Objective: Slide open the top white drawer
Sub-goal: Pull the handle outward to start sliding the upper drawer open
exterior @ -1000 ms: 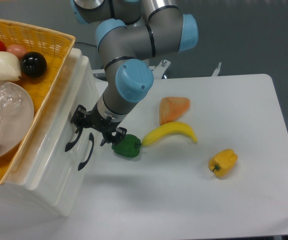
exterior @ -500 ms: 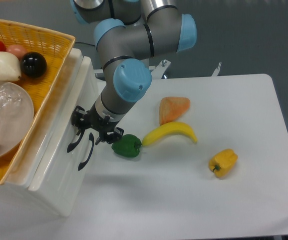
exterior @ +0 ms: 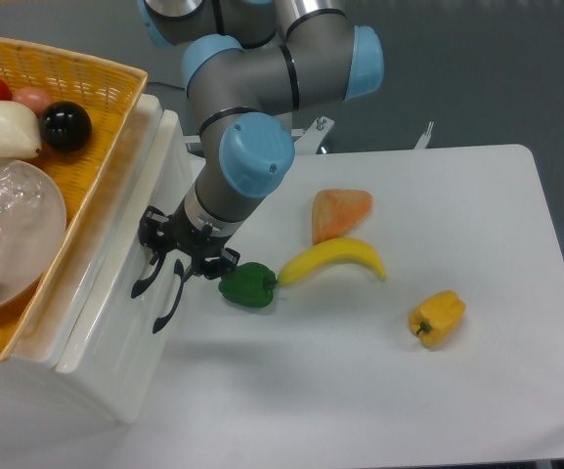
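Camera view: fixed camera looking down on a white bench (exterior: 379, 391) with a glossy white plastic cabinet at its left edge.
Task thing: the top white drawer (exterior: 115, 283), the upper of two glossy white fronts, sits at the left of the bench; its curved black handle (exterior: 148, 277) lies just left of the matching lower handle (exterior: 170, 301).
Gripper: the black two-finger gripper (exterior: 182, 256) is down at the handles, touching or nearly touching them; whether it is closed on the upper handle or merely beside it, I cannot tell.
Arm pose: grey arm with blue joint caps (exterior: 255, 156) reaches from the top of the picture and bends down and leftward, wrist angled toward the cabinet front.
Drawer state: front appears barely out, if at all; the task looks near its start.
Risk, slip: a shallow hold on the curved handle could let the fingers slide off during the pull.
Risk, wrong drawer: the two handles are close together, so the fingers might catch the lower one.
Risk, collision: the green bell pepper (exterior: 247, 285) lies just beside the gripper, with a yellow banana (exterior: 335, 260) touching it; a pull toward them would pass above both.
Risk, load: the woven yellow basket (exterior: 101, 117) on top could shift if the cabinet jerks.
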Robot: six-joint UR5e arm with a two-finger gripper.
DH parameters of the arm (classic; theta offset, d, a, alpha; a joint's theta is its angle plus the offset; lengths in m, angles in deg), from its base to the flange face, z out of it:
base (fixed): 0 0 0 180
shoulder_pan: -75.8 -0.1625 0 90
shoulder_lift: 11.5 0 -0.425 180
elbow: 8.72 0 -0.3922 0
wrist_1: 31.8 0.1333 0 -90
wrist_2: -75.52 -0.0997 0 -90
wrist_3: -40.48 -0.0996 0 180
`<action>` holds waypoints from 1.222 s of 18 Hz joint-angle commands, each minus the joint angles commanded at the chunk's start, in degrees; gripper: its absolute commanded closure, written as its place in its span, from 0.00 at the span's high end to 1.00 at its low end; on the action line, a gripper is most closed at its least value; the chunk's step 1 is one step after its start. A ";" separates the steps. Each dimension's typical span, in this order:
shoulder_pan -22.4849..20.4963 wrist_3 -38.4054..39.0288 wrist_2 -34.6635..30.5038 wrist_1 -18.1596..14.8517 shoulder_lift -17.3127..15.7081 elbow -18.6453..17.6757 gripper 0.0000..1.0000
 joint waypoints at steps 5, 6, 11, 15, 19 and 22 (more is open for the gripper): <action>-0.09 0.00 -0.09 0.00 -0.09 0.00 0.41; -0.09 0.00 -0.09 0.00 -0.09 0.09 0.40; -0.18 0.00 -0.09 0.00 -0.09 0.09 0.40; -0.26 0.00 -0.17 0.00 -0.18 0.09 0.36; -0.53 -0.09 -0.18 0.00 -0.79 0.09 0.31; -0.53 -0.09 -0.18 0.00 -0.79 0.09 0.27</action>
